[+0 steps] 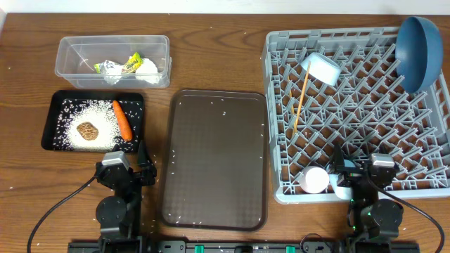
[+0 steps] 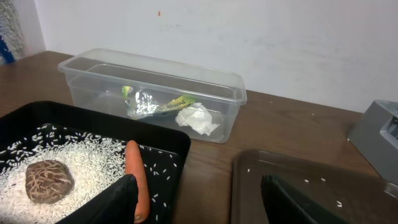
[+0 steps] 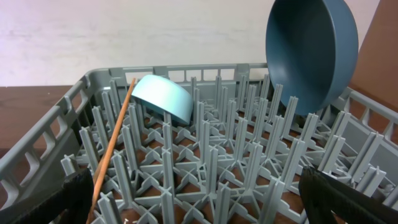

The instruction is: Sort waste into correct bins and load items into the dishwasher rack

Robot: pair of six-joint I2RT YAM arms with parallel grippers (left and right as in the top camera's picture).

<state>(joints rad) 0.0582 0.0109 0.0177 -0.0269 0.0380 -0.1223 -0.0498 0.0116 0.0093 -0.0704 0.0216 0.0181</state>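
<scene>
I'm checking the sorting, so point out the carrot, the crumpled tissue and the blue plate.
carrot (image 1: 123,120), overhead view, middle of its body.
crumpled tissue (image 2: 198,119), left wrist view, its white middle.
blue plate (image 3: 311,55), right wrist view, its centre.

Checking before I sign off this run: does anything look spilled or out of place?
Yes. Loose rice grains dot the brown serving tray and the table, outside the black tray holding the rest.

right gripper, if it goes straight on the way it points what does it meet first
Most likely the pegs of the dishwasher rack, standing right in front of the open right gripper. If it clears them, which is hard to judge here, the tipped light-blue bowl further back comes next.
</scene>
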